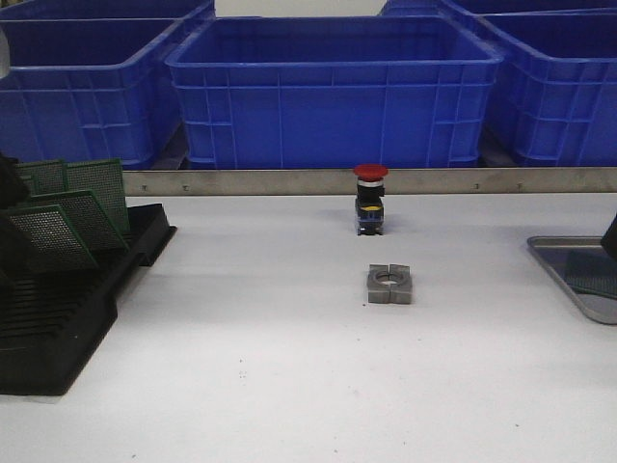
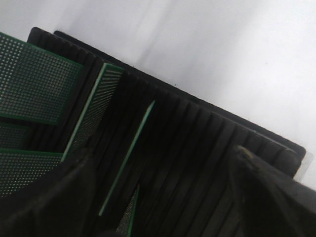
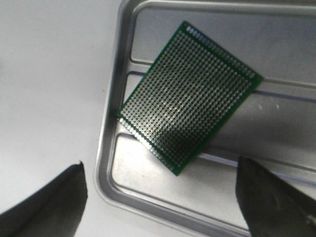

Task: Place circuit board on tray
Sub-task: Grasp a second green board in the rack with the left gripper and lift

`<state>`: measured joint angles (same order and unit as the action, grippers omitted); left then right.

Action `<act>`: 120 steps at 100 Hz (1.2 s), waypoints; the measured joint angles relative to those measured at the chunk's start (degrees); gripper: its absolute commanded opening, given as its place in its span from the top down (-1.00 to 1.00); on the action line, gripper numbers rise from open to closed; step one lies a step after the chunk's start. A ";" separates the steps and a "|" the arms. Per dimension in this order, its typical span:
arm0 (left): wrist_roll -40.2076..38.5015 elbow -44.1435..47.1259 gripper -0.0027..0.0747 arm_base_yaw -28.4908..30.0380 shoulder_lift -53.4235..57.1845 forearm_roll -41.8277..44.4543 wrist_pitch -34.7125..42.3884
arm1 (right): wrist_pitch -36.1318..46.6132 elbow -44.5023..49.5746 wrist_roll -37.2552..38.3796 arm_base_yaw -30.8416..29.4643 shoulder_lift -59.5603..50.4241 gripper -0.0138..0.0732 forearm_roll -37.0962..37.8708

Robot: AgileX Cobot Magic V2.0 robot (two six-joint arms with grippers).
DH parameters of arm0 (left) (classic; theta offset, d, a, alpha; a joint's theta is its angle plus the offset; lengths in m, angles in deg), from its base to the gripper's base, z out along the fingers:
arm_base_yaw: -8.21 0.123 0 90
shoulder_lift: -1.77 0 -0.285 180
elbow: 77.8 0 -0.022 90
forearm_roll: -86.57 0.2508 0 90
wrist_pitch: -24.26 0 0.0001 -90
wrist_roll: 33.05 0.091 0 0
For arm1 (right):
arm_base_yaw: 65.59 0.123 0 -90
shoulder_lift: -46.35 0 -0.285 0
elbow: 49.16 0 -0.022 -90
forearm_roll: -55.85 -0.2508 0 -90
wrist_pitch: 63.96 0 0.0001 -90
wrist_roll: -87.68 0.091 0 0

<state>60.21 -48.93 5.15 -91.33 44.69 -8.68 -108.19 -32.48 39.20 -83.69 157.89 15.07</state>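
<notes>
One circuit board [image 3: 190,96] between open jaws.

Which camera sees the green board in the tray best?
The right wrist view: the circuit board lies flat in the tray, fully visible. The front view catches only its edge at the frame's right side; the left wrist view shows only other boards in the black rack.

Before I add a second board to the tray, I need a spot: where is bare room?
In the tray, bare ribbed bottom lies past the circuit board, toward the far rim. The white table between the rack and the metal block is open. The rack itself is crowded.
</notes>
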 measured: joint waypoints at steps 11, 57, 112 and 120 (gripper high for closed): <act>0.00 0.00 -0.39 0.00 0.00 0.00 0.62 | 0.00 0.00 0.00 0.00 0.00 -0.76 -0.59; 0.00 0.00 -0.39 0.00 0.00 0.00 2.12 | -0.04 0.00 0.00 0.00 0.00 -0.76 -1.59; 0.00 -0.12 -0.35 0.00 -3.47 0.00 0.98 | -0.04 0.00 0.00 0.00 0.00 -0.76 -1.87; 0.00 -0.12 -0.06 0.00 -4.48 0.00 1.29 | -0.04 0.00 0.00 0.00 0.00 -0.76 -1.87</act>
<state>60.21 -49.05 5.15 -95.81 44.69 -7.39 -108.24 -32.48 39.20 -83.69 157.89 13.20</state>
